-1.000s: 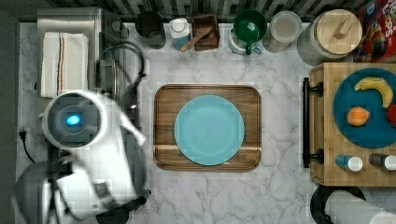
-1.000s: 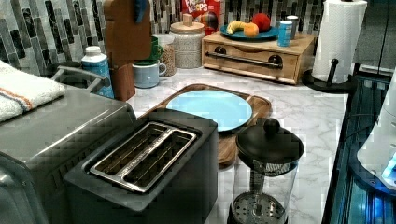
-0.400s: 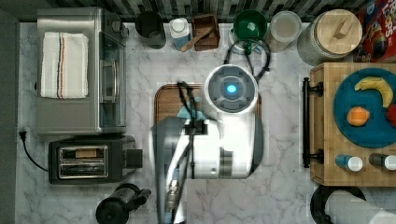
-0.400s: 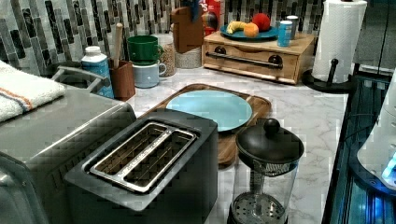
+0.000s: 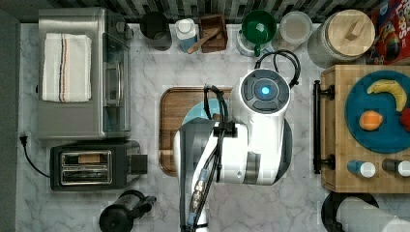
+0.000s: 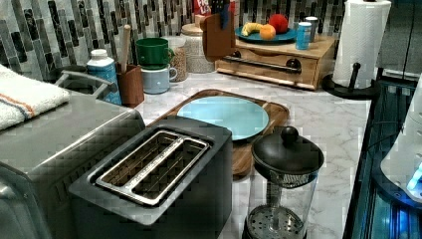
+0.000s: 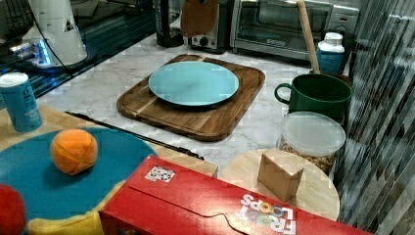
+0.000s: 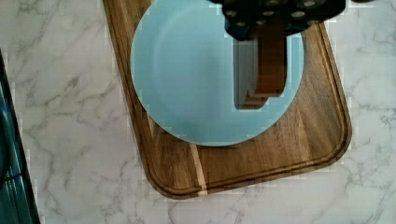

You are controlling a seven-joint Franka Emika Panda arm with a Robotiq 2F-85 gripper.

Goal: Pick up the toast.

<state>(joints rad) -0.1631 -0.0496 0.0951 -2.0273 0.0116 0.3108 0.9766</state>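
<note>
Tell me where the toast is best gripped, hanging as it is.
Along its top edge, from above, pinching the two flat faces: the toast is a thin slice hanging upright over the plate. The gripper appears to hold it that way.

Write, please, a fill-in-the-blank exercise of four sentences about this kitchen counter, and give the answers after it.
1. The jaws of the gripper are shut on the toast, which hangs above the light-blue ____.
2. The striped towel lies on top of the ____.
3. The mug beside the lidded jar is ____.
4. On the dark-blue dish lie an orange, a red fruit and a yellow ____.

Answers: plate; toaster oven; green; banana.
</note>
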